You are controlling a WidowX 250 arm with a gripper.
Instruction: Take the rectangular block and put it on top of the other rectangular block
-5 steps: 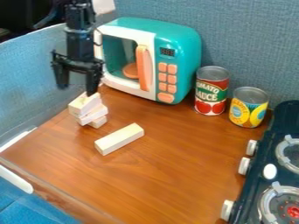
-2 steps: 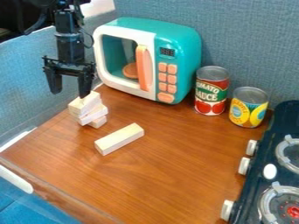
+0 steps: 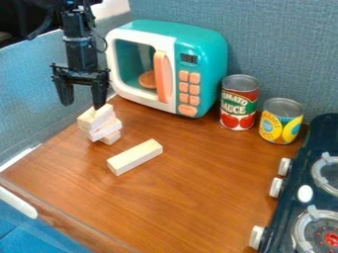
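The black gripper (image 3: pixel 83 104) hangs at the upper left with its two fingers spread apart and nothing between them. Its right fingertip is just above, or at, the top of a small stack of pale wooden blocks (image 3: pixel 98 118); whether it touches cannot be told. The stacked blocks lie at differing angles, one over another. A single rectangular wooden block (image 3: pixel 135 156) lies flat on the brown table (image 3: pixel 191 192), to the right of the stack and lower in the view, apart from it.
Behind the blocks stands a teal toy microwave (image 3: pixel 201 42) with an orange handle. Two cans, a red one (image 3: pixel 239 104) and a yellow one (image 3: pixel 281 122), are right of it. A dark toy stove (image 3: pixel 310 170) runs along the right edge, and grey-blue partitions (image 3: pixel 277 39) rise behind.
Over the last second the gripper has shifted a little to the left overall, with a slight move back to the right most recently. The blocks lie as before.
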